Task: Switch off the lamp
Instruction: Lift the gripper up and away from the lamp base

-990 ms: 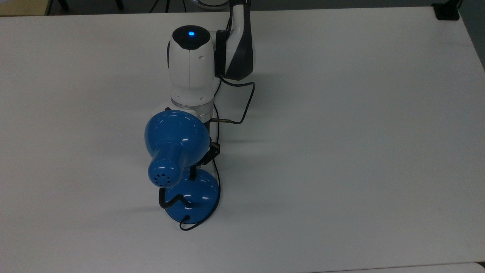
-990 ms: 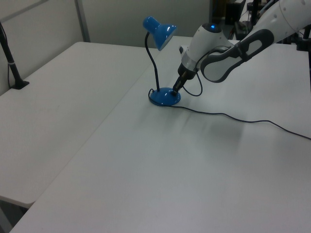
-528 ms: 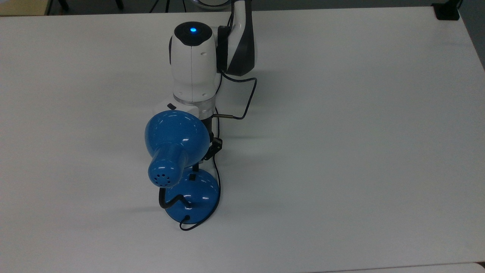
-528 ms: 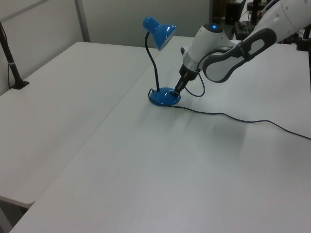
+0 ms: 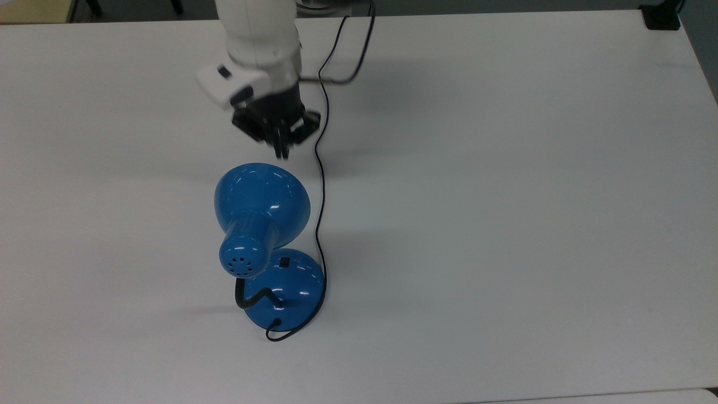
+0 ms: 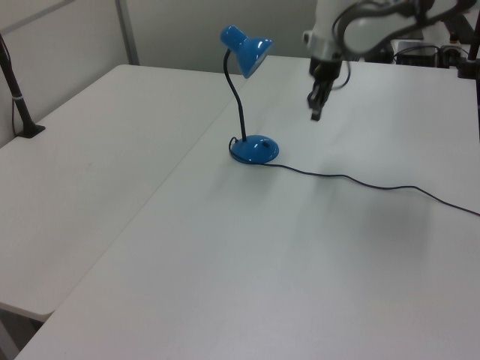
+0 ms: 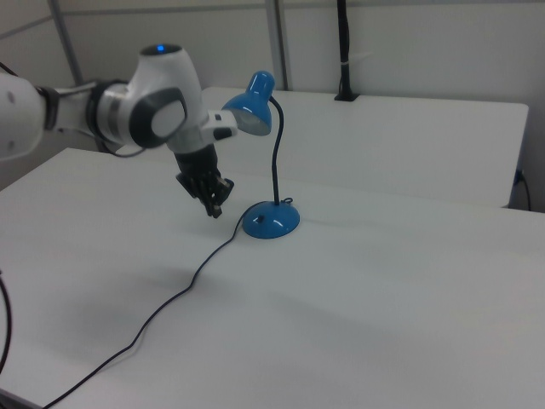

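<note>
Fingers of the black two-finger tool [image 5: 281, 147] [image 6: 316, 111] [image 7: 216, 207] are drawn close together, gripping nothing, and point down toward the table. The tool hangs in the air above the flat white table [image 5: 505, 196] [image 6: 300, 262] [image 7: 383, 298], apart from the glossy blue desk lamp [image 5: 262, 216] [image 6: 247, 52] [image 7: 253, 109]. In the top view it sits just above the rim of the bell-shaped shade; in the left view it is to the right of the lamp and higher than the base. The lamp stands upright on its round domed blue base [image 5: 294, 283] [image 6: 254, 148] [image 7: 272, 221], which carries a small black switch [image 5: 285, 261]. A black bent gooseneck [image 6: 238, 101] [image 7: 276, 158] lifts the shade. A thin black cord [image 5: 320, 185] [image 6: 360, 182] [image 7: 170, 302] leaves the base and trails across the table, passing just to the right of the tool in the top view.
</note>
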Controlling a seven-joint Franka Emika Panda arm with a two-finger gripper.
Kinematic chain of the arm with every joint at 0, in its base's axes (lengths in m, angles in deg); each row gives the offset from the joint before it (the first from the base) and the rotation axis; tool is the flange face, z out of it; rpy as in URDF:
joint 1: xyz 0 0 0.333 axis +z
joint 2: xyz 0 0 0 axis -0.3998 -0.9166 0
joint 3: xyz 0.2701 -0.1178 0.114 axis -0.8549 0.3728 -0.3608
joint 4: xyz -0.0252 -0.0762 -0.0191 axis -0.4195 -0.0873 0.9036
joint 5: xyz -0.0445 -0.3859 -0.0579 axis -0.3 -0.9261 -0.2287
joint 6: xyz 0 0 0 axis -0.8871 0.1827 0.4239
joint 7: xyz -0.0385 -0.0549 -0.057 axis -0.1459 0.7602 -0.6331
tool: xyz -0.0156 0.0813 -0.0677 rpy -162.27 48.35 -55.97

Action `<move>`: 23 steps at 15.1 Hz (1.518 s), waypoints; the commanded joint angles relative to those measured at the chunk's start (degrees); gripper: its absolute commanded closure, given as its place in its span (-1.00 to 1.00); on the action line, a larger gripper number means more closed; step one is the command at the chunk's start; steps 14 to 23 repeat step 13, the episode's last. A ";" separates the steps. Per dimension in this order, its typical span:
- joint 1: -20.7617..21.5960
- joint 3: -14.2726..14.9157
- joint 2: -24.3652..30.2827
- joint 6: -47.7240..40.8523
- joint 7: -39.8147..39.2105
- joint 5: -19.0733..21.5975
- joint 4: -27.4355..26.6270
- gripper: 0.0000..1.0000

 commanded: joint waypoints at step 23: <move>-4.19 -0.69 7.47 -28.08 0.38 -2.11 11.52 -1.00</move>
